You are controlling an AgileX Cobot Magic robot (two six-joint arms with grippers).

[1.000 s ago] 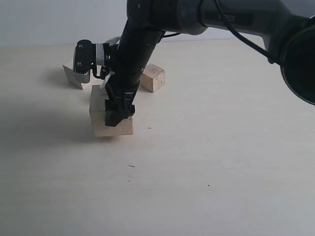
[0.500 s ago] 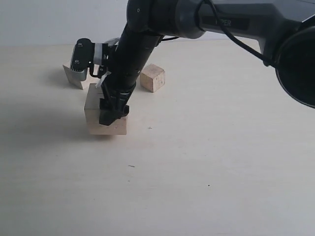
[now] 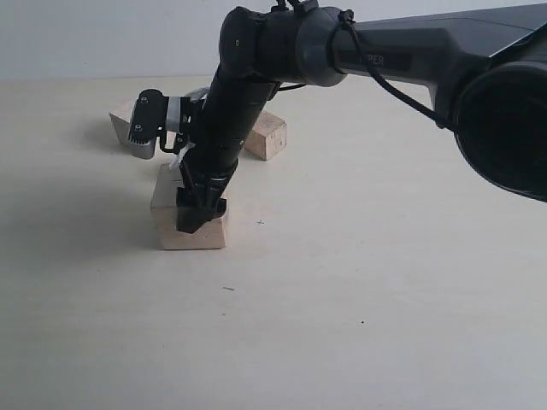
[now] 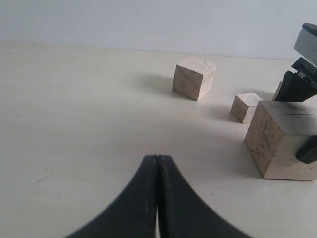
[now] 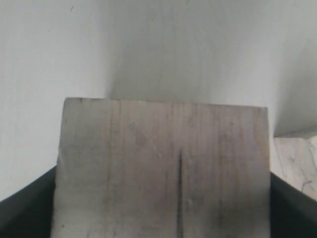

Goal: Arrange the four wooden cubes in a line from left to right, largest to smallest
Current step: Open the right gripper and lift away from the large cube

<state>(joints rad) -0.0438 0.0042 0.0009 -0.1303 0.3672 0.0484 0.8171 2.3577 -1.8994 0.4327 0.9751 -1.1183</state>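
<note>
My right gripper [image 3: 200, 210] reaches across to the left and is shut on the largest wooden cube [image 3: 190, 224], which sits low at the tabletop. In the right wrist view its slit face [image 5: 163, 163] fills the picture, with a dark finger [image 5: 27, 210] against each side of it. A mid-sized cube [image 3: 267, 135] stands behind the arm, and another cube [image 3: 122, 120] shows partly behind the wrist camera at back left. In the left wrist view I see the largest cube [image 4: 280, 141], a small cube [image 4: 246, 106] and a mid-sized cube [image 4: 194, 78]. My left gripper [image 4: 157, 158] is shut on nothing, away from them.
The pale tabletop [image 3: 367, 282] stretches to the right and front of the cubes. The right arm's dark links [image 3: 402, 47] span the upper right of the exterior view. A corner of another cube [image 5: 297, 158] shows beside the held one.
The right gripper shifted the largest cube slightly left, then brought it lower and a little nearer the front. The other cubes have stayed put.
</note>
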